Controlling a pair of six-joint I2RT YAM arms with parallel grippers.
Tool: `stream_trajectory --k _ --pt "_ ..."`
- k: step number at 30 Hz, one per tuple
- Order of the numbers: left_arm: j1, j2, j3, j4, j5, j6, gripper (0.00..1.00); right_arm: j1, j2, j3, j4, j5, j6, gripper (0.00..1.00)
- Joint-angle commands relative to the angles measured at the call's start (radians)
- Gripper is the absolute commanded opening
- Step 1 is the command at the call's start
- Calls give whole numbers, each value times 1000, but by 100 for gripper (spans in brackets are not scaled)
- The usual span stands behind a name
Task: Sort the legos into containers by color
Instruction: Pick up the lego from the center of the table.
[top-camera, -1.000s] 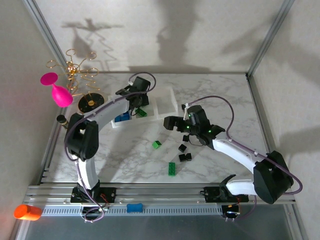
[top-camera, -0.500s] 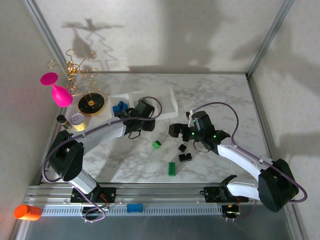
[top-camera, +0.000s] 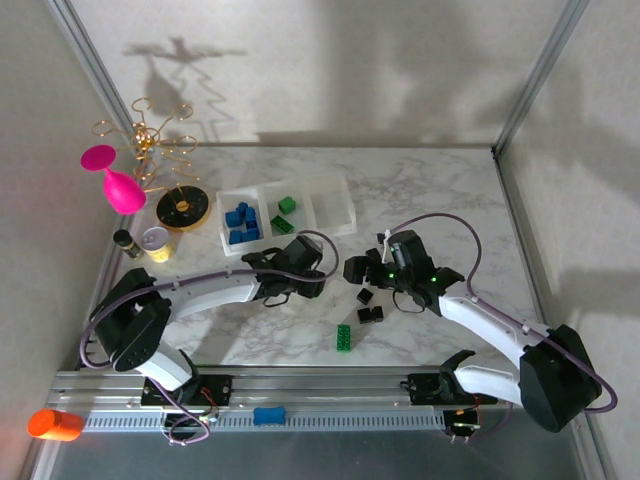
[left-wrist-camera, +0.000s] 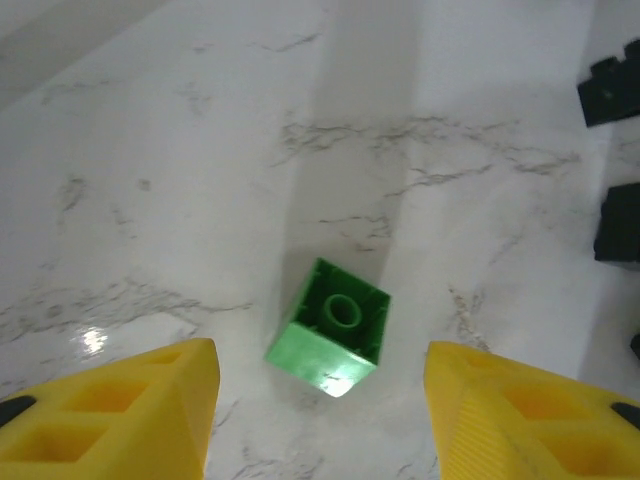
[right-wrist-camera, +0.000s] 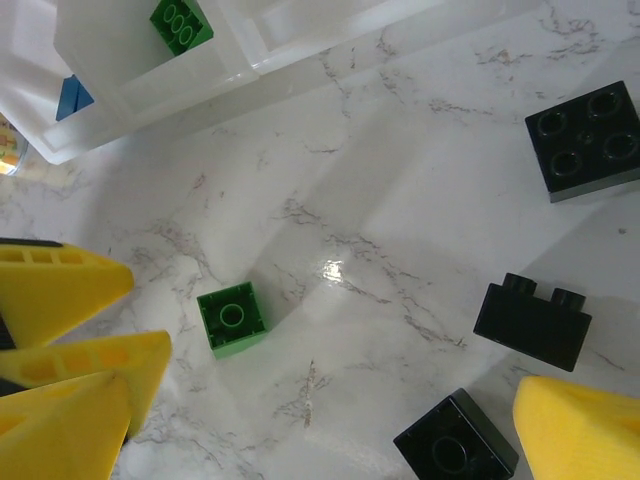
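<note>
A small green lego lies upside down on the marble, just ahead of my left gripper and untouched. That gripper is open, its yellow fingers either side of the brick's line. From above, my left gripper covers this brick. My right gripper is open wide beside it, empty, over black legos, with one between its fingers. A long green lego lies nearer the rail. The containers hold blue legos on the left and two green ones in the middle.
A black-and-gold dish, a pink glass, a gold wire stand and a small jar crowd the back left. The metal rail with a blue clip runs along the near edge.
My left gripper left the tray's middle compartment, leaving a green brick there, came down to the small green brick and widened its jaws. My right gripper drifted slightly nearer.
</note>
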Motion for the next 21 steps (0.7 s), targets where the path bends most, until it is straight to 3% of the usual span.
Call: stream_trajectory --k 1,12,21 --pt "-25 41 -1 34 -23 32 57 -9 -18 -10 -14 -6 8 99" --pt "-30 132 7 33 -69 12 54 -19 -17 -21 4 -10 11 99" --pt "-31 166 18 54 -65 15 45 -22 -11 -23 11 -13 11 99"
